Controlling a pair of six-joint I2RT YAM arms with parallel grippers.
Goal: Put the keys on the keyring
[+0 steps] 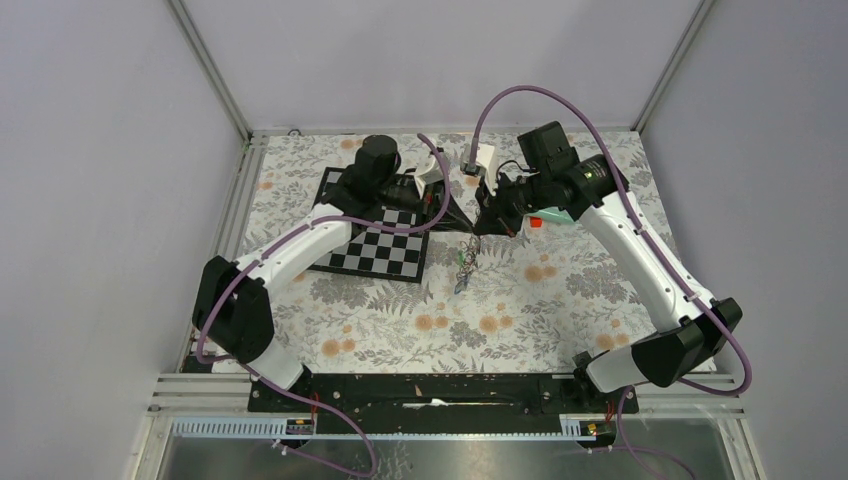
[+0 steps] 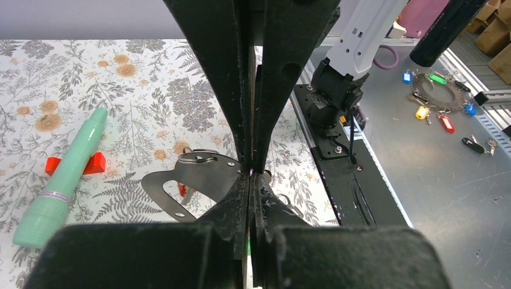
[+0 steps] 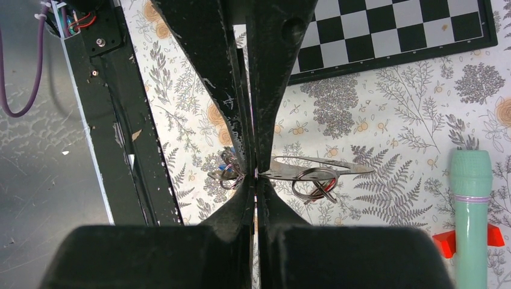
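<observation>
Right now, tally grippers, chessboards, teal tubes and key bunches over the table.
Grippers: 2 (left gripper, right gripper)
Chessboard: 1
Teal tube: 1
Key bunch: 1
Total: 5

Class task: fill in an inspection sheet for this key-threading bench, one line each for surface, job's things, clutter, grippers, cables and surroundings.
Surface: floral tablecloth, lying flat.
Job's things: keyring, a flat metal plate with holes, runs out from the right gripper's tips; keys hang below where the two grippers meet.
Clutter: chessboard; teal tube lying on the cloth.
Grippers: left gripper shut, what it pinches cannot be told; right gripper shut on the keyring.
Cables: purple cables loop along both arms.
Surroundings: grey walls; loose tagged keys on the grey bench beyond the table.
</observation>
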